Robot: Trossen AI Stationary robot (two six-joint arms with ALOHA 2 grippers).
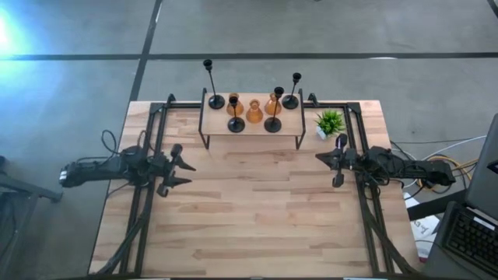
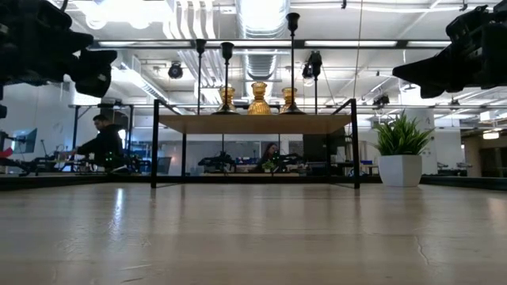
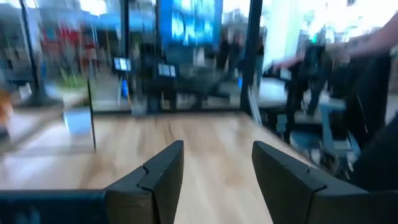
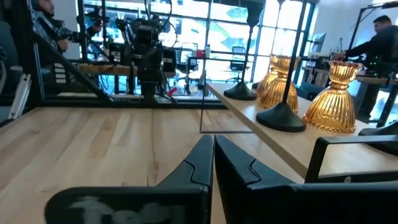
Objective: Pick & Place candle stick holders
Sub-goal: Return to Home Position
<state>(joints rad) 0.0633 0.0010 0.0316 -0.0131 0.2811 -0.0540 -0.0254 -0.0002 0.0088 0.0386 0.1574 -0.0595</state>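
Standing on the shelf: all seven candle stick holders (image 1: 254, 111), four black and three amber, are close together on the shelf (image 1: 292, 122) at the far edge of the desk (image 1: 257, 218). None is on the desk itself.
Left gripper (image 1: 187, 173): hovers over the left side of the desk, well apart from the shelf. Its jaws are apart and empty.
Right gripper (image 1: 320, 157): hovers over the right side, near the shelf's right leg. Its jaws are together and hold nothing.
Step in hand: I judge that the placing is finished and only the retreat of both arms is left.
Risk: the right gripper is the nearer one to the shelf. A wide swing toward it could bump the frame, and the tall black holders on thin stems would tip easily onto their amber neighbours.
Second risk: the green plant (image 1: 330, 122) stands just beside the shelf and near the right gripper, so a careless turn could push it over.
Around: persons are at work places in the room behind the desk, well apart from it.
In the way: I see nothing on the desk between either gripper and its own side. Only the shelf and the plant are close to the right arm.
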